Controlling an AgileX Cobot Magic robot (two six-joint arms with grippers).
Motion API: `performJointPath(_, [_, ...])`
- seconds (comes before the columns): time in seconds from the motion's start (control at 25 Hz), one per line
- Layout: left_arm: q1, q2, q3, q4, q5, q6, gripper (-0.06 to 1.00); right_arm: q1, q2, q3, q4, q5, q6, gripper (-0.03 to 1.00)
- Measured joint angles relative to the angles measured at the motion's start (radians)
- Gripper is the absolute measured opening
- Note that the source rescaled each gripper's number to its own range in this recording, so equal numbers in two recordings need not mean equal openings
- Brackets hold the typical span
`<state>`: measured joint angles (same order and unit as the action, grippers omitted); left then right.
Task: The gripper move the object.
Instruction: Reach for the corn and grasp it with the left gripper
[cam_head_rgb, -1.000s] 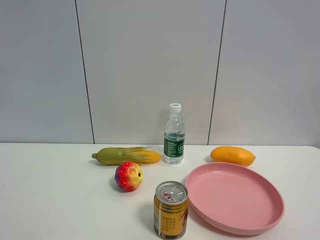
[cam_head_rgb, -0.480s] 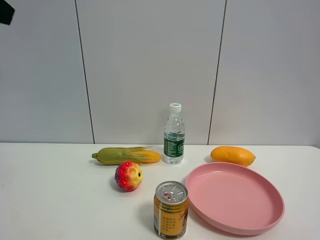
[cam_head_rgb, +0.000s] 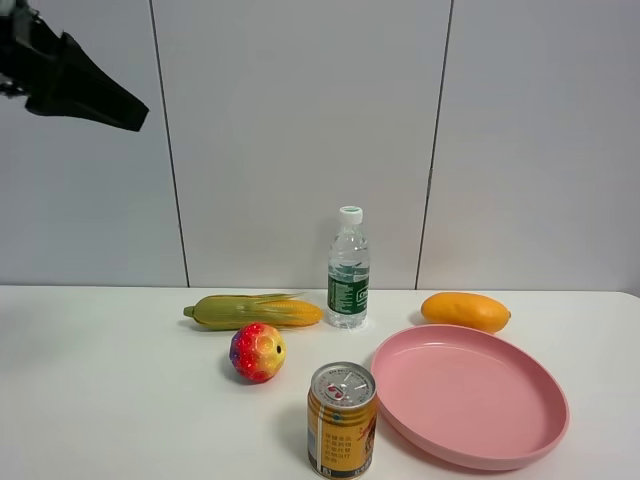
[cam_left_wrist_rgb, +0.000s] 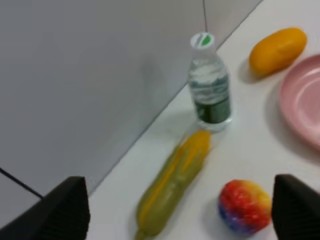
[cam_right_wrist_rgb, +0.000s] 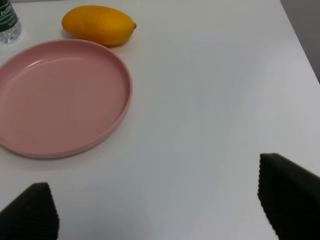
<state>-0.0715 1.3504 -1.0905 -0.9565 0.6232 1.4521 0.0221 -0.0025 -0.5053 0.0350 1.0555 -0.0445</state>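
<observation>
At upper left of the frame, the left gripper (cam_head_rgb: 125, 110) hung, jaws spread, well above the corn (cam_head_rgb: 255, 311).

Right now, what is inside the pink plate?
Nothing. The pink plate shows only its bare floor, in the high view and the right wrist view alike. The mango lies outside its rim. Nothing covers any of the floor.
</observation>
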Motion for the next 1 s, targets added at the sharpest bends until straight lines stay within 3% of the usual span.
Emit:
performJointPath(0.28, [-0.115,0.241,-0.196,0.285,-0.019,0.011,0.68,0.000,0.000,0.000,0.000,0.000,0.000,1.00])
performJointPath(0.48, [-0.176,0.440,-0.342,0.414,0.009,-0.054,0.68,0.000,0.000,0.000,0.000,0.000,0.000,1.00])
performJointPath(0.76, [-0.193,0.704,-0.580,0.522,0.127,-0.112,0.68,0.000,0.000,0.000,0.000,0.000,0.000,1.00])
performJointPath(1.0, [-0.193,0.858,-0.718,0.538,0.168,-0.113,0.68,0.000,0.000,0.000,0.000,0.000,0.000,1.00])
